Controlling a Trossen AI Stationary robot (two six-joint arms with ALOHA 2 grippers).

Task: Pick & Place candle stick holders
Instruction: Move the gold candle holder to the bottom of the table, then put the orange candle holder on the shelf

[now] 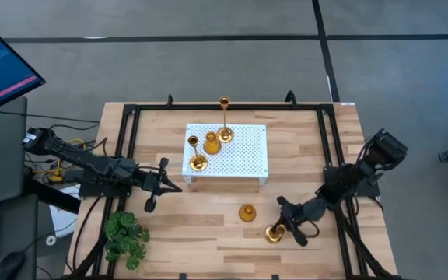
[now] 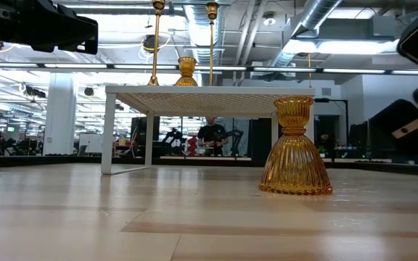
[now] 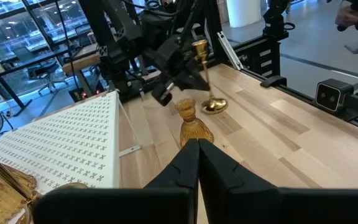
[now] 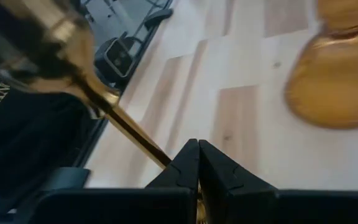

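Observation:
Three gold holders stand on the white perforated board (image 1: 239, 159): a tall thin-stemmed one (image 1: 225, 117), a short amber ribbed one (image 1: 212, 144) and a stemmed one (image 1: 196, 159). Another short amber ribbed holder (image 1: 246, 212) stands on its wide base on the table, and also shows in the low view (image 2: 294, 148). My right gripper (image 1: 281, 228) is shut and empty, by a thin-stemmed gold holder (image 1: 273, 233) at the near right. My left gripper (image 1: 176, 187) is shut and empty, left of the board's near corner. My right gripper has the gold holder's thin stem (image 4: 135, 138) behind its two fingers, which lie across it. It comes from the table's right, slanting down. The holder stands a little tilted, cup (image 3: 199, 46) up. Whether its round base (image 3: 215, 106) touches the table, I cannot tell.
A green leafy plant (image 1: 127, 237) sits at the near left corner. A black frame (image 1: 208, 107) runs around the wooden table. Bare wood lies between the board and the near edge. A person shows in the room behind the table (image 2: 210, 136).

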